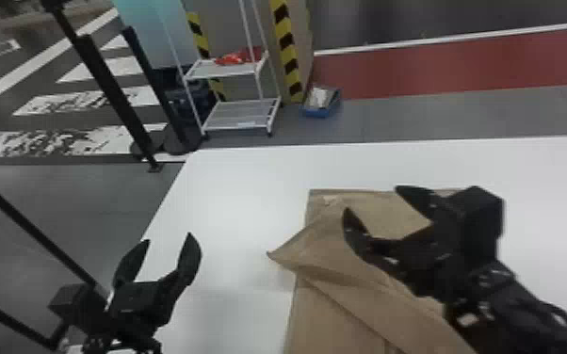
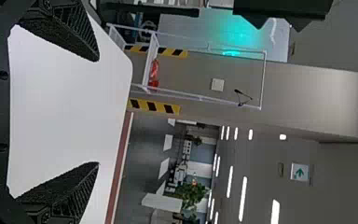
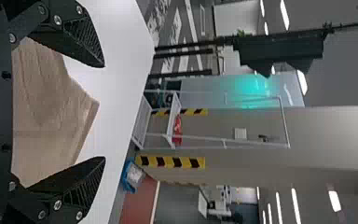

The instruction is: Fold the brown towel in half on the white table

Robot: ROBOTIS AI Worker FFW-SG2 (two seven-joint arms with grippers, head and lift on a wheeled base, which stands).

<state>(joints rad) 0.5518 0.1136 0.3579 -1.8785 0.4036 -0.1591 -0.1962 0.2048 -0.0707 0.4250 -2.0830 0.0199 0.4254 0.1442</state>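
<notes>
Brown towel (image 1: 344,310): on the white table, running on past the head view's near edge, partly hidden under the right arm

White table (image 1: 230,188): smooth and pale, its left edge slanting away to a rounded far corner

Floor: grey (image 1: 85,202) beside the table, with a red band (image 1: 461,61) beyond the far edge and scuffed white stripes (image 1: 108,96) to the far left

Room: black posts (image 1: 113,89) at the left; yellow-and-black striped strips (image 1: 287,47) behind the rack; ceiling lights (image 2: 243,198) and a green arrow sign (image 2: 299,172) in the left wrist view

White rack (image 1: 238,114): two shelves, a red item (image 1: 230,59) on the upper one

Blue bin (image 1: 321,112): on the floor just beside the rack, something whitish (image 1: 318,97) in it

Towel's lie: far edge runs nearly side to side; a loose flap crosses diagonally, its pointed corner aimed left and out past the left edge

Long axis: the visible stretch runs near to far; full length cannot be told

Right gripper (image 1: 370,201): above the towel, fingers spread, clasping nothing, tips toward the far side

Left gripper (image 1: 168,239): by the table's left edge, well apart from the towel, fingers parted and empty
</notes>
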